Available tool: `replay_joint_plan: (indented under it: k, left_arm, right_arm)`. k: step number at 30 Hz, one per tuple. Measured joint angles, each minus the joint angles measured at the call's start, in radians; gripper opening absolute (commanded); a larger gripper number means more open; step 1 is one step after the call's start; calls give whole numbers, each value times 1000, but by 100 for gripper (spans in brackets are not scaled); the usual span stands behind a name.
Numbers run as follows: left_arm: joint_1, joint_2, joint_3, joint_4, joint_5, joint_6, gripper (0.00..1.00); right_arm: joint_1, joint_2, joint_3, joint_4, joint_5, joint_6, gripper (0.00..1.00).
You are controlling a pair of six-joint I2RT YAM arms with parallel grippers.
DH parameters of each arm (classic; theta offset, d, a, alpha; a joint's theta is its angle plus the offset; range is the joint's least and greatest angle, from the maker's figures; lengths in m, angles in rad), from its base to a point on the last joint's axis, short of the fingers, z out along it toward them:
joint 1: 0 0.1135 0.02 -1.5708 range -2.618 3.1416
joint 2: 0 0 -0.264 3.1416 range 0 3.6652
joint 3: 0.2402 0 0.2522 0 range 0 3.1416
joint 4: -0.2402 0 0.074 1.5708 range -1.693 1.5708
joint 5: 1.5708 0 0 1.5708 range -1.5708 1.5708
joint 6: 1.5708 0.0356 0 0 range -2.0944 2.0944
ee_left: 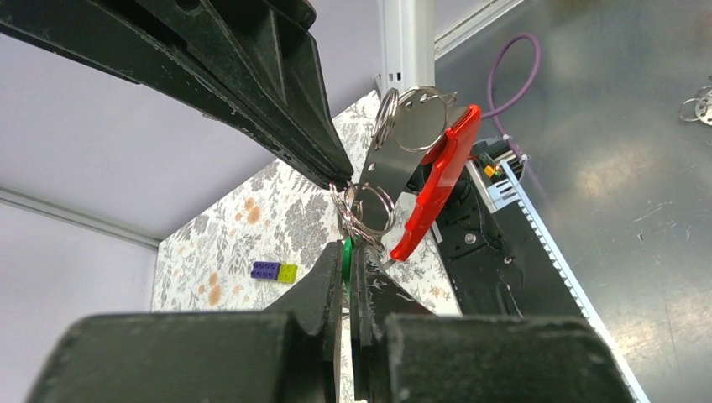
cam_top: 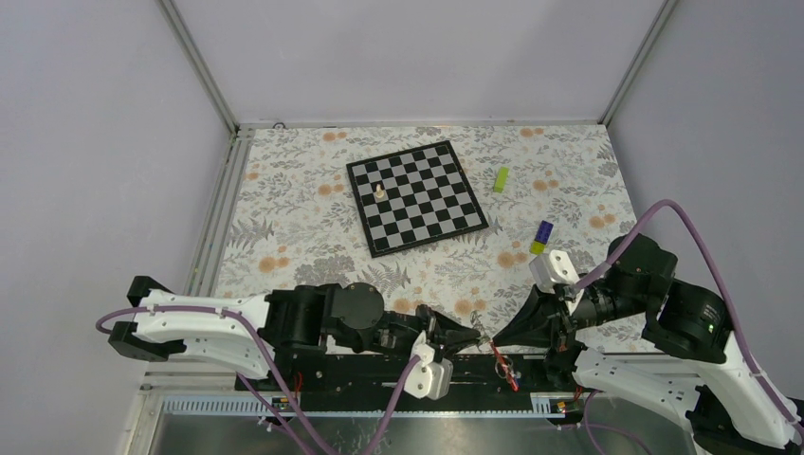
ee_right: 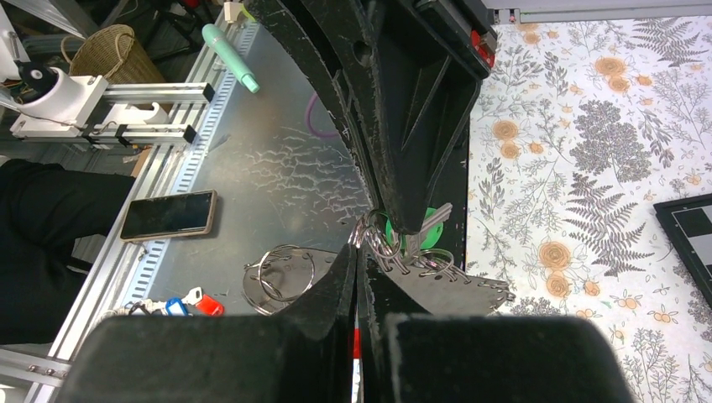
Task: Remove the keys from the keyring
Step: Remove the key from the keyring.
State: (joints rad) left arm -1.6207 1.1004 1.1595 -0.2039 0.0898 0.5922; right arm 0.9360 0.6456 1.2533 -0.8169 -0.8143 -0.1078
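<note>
The left claw (ee_left: 347, 257) and right claw (ee_right: 356, 257) were matt black plastic, scuffed at the edges. The keyring (ee_left: 357, 220) was bright polished metal, its red tag (ee_left: 438, 180) glossy plastic; among the keys (ee_right: 428, 232), one head was green plastic. The counter (cam_top: 284, 227) wore matt floral print.

Tablecloth (cam_top: 284, 218) w/ grey-orange floral print, chessboard (cam_top: 417, 196) blk & wht checks, keyring (ee_left: 357, 220) silvery w/ red tag (ee_left: 437, 180), key (ee_right: 432, 238) green-headed, block (cam_top: 501, 179) lime, 2nd block (cam_top: 542, 236) purple/yellow.
</note>
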Motion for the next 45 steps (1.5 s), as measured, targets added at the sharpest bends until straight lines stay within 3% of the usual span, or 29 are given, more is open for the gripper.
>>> replay_joint_plan:
  k: [12, 20, 29, 45]
  left_arm:
    - [-18, 21, 82, -139, -65, 125, 0]
    - [-82, 49, 93, -161, -214, 381, 0]
    - [-125, 83, 97, -105, -425, 681, 0]
    - [-138, 84, 157, -64, -529, 968, 0]
  right_arm:
    - [0, 24, 0, 0, -1, -24, 0]
    - [0, 24, 0, 3, 37, -83, 0]
    - [0, 48, 102, -32, 127, -257, 0]
    - [0, 132, 274, -118, 201, -554, 0]
